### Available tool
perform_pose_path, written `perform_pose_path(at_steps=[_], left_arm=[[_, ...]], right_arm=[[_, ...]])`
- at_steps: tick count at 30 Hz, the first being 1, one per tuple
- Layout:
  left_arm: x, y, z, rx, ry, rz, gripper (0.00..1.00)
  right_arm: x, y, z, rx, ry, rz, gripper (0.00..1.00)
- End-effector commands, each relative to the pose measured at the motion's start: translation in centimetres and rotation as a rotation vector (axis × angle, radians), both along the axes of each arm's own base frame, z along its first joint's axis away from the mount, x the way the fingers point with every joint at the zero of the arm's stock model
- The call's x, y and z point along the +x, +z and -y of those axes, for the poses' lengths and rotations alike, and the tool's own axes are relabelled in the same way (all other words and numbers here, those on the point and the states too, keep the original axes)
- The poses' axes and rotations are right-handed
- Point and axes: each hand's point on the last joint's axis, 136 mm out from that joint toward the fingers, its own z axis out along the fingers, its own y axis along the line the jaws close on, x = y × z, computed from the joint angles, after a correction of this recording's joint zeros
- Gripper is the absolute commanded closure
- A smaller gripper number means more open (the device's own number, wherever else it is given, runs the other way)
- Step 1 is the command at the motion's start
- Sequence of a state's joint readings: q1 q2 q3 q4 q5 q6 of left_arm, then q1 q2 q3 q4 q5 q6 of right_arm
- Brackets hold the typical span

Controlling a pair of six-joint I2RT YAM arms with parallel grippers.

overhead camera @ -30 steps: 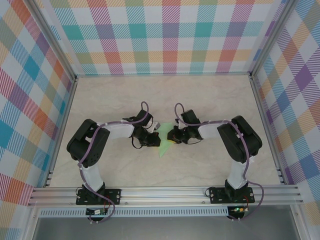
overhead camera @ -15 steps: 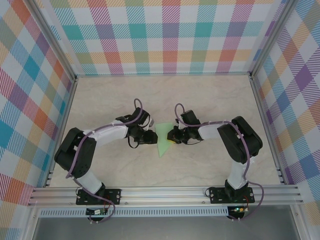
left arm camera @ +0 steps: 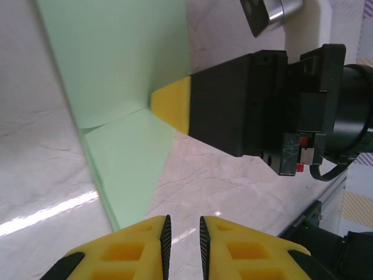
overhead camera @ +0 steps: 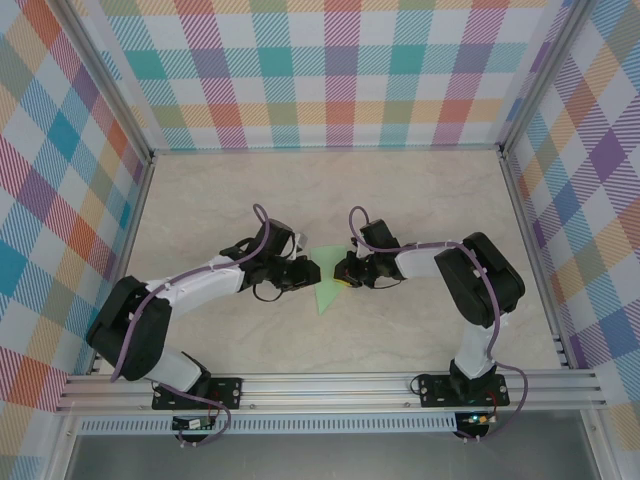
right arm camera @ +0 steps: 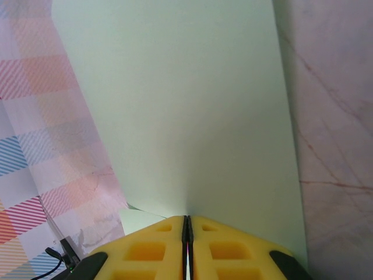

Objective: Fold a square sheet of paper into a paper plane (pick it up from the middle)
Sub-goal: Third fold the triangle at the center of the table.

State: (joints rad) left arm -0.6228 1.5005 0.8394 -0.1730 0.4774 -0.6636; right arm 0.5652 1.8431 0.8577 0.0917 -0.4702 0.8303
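The pale mint-green folded paper plane [overhead camera: 326, 290] is seen mid-counter [overhead camera: 430, 200], its long axis laid from 12 to 6 o'clock, tip at 6. Its 3 o'clock edge is pressed down by the closed fingertips of the right gripper [overhead camera: 344, 272]. The left gripper [overhead camera: 312, 275] is held just beside the 9 o'clock edge, jaws narrowly parted and empty.

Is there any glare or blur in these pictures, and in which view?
Left wrist view: a bright glare streak lies on the table beside the paper. Right wrist view: the plaid wall looks pale and soft. Top view: even light, no hard shadows.
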Motion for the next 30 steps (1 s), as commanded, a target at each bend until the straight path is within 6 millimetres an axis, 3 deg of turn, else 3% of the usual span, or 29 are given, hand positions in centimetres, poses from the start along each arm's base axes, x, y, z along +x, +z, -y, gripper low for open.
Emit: perform_pose_path(at_steps=[1,9,15,20,23,30], left_arm=[[-1.0,-1.1,2.2,-0.077,-0.043,-0.066,0.78],[-1.8,-3.6,4.2,-0.044,-0.086,-0.109,0.79],[-2.7,-6.8,2.8,0.047,-0.072,-0.163,0.81],[-3.6,-9.3,0.3,0.179,-0.054,-0.178,0.83],[-4.3,-10.0,-0.6,0.217,-0.060,-0.185,0.84],[-5.1,-10.6,-1.6,0.237,-0.062,-0.185,0.86]], right_arm=[[-1.4,-3.1,2.0,-0.130,-0.035,-0.084,0.89],[-1.2,-2.7,1.9,-0.125,-0.040,-0.079,0.89],[-1.0,-2.4,1.7,-0.123,-0.037,-0.076,0.88],[-0.6,-1.7,1.4,-0.113,-0.035,-0.064,0.87],[-0.1,-0.4,1.0,-0.096,-0.029,-0.048,0.86],[0.4,4.6,0.2,-0.020,-0.003,0.049,0.84]])
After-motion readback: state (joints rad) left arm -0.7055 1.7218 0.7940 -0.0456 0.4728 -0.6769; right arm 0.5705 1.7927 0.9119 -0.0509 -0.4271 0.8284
